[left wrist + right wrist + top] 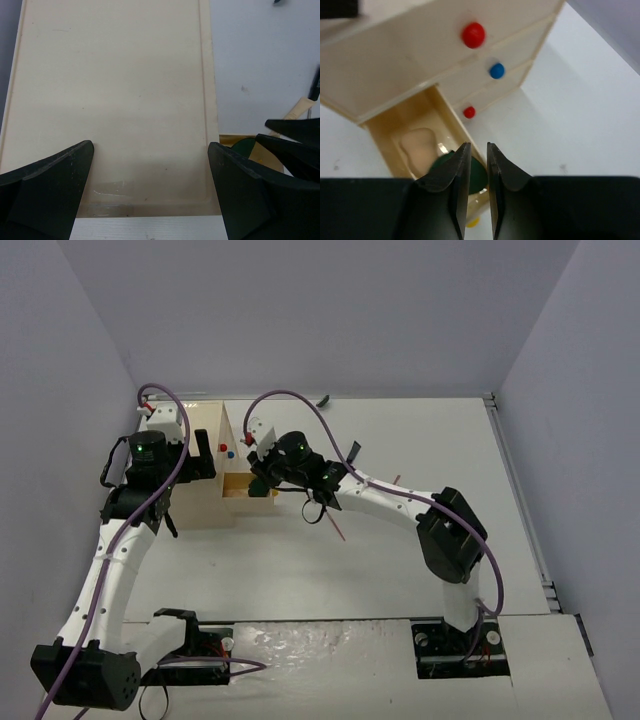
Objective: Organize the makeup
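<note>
A dark green round compact [479, 175] and a beige sponge [419, 145] lie in the open middle drawer [240, 490] of the wooden box. My right gripper [475, 146] hovers over that drawer's right wall. Its jaws stand a narrow gap apart with nothing between them. It also shows in the top view [262, 478]. My left gripper [150, 145] is wide open and empty just above the box's flat top [110, 90]. The compact's edge [244, 146] and a wooden brush handle [300, 106] show at the right of the left wrist view. A thin pink pencil [336, 526] lies on the table.
The beige box [205, 502] stands at the back left, with a red knob [473, 35], a blue knob [496, 71] and a small red knob [469, 112] on shut drawers. A yellow knob [472, 222] is on the open one. A dark item [323, 400] lies by the back wall.
</note>
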`<move>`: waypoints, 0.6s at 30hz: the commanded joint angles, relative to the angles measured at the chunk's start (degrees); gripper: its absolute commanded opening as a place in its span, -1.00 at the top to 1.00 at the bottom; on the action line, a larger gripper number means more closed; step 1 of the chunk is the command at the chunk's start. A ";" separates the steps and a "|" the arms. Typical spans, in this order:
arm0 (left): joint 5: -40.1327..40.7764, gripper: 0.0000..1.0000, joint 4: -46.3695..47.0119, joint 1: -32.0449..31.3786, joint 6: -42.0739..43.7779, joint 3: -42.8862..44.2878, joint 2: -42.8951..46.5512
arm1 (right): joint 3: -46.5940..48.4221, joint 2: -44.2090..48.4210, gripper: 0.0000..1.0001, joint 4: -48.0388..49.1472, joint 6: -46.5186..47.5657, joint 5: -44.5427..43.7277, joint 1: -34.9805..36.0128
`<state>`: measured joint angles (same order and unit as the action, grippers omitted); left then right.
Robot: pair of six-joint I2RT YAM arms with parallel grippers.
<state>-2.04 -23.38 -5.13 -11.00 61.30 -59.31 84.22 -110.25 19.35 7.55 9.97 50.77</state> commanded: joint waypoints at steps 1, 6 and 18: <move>-0.24 -0.94 -0.26 0.44 -0.68 2.51 -0.40 | -2.34 5.81 0.40 5.32 -4.71 -11.91 -6.15; 0.05 -0.94 -0.21 0.41 -0.57 2.45 -0.43 | -3.84 6.17 0.19 5.34 -7.37 -14.59 -12.09; 0.43 -0.94 -0.26 0.47 -0.33 2.60 -0.63 | -14.82 15.07 -0.11 8.39 -13.03 -14.28 -22.04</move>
<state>-1.88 -23.38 -5.13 -10.98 61.36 -59.42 71.36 -102.48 22.22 -3.39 -2.89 30.90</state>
